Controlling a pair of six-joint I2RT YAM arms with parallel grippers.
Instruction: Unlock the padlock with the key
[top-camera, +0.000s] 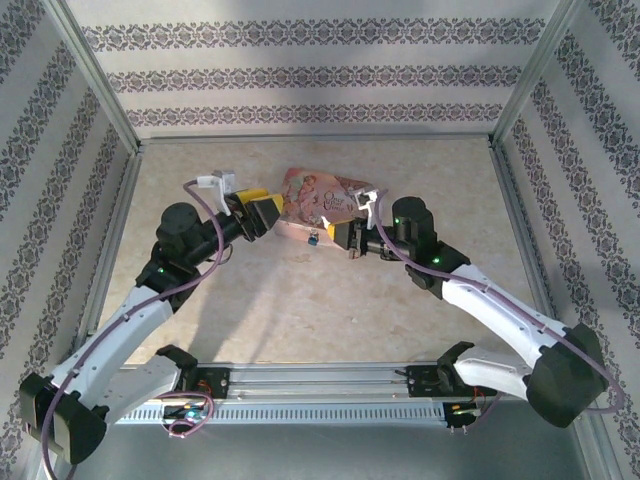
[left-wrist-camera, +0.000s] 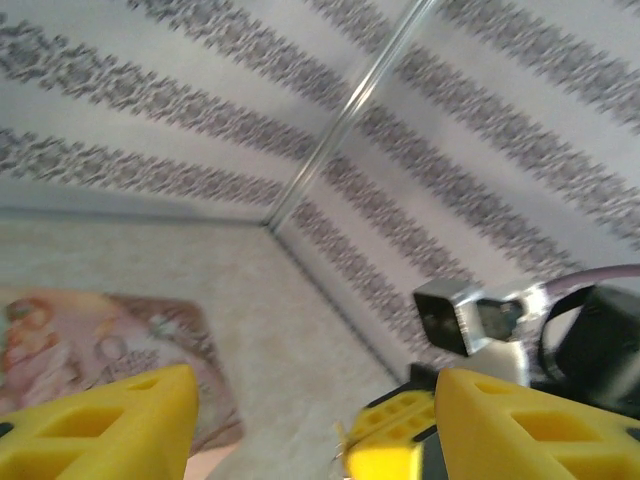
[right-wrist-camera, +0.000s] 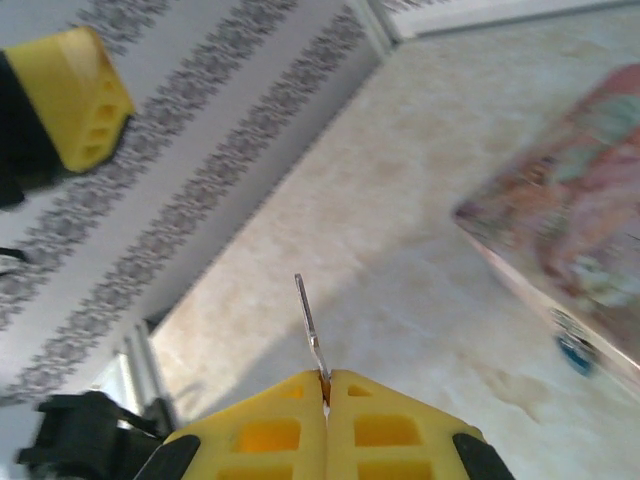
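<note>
The padlock (top-camera: 313, 240), a tiny blue-teal speck, hangs from the clasp on the near side of the flat pink box (top-camera: 325, 203), at about 6 o'clock from the box's middle in the top view. From my right wrist it shows at 4 o'clock (right-wrist-camera: 577, 351), tucked against the box's side (right-wrist-camera: 570, 215).

My right gripper (top-camera: 345, 236) is in the air well above the padlock, at 3 o'clock. Its yellow fingers are clenched together (right-wrist-camera: 325, 385) on the key (right-wrist-camera: 308, 315), whose thin metal blade sticks out toward 12 o'clock.

My left gripper (top-camera: 262, 212) hangs at 10 o'clock from the padlock, at the box's left edge. It is released, with its fingers spread wide (left-wrist-camera: 310, 440) and nothing between them.
</note>
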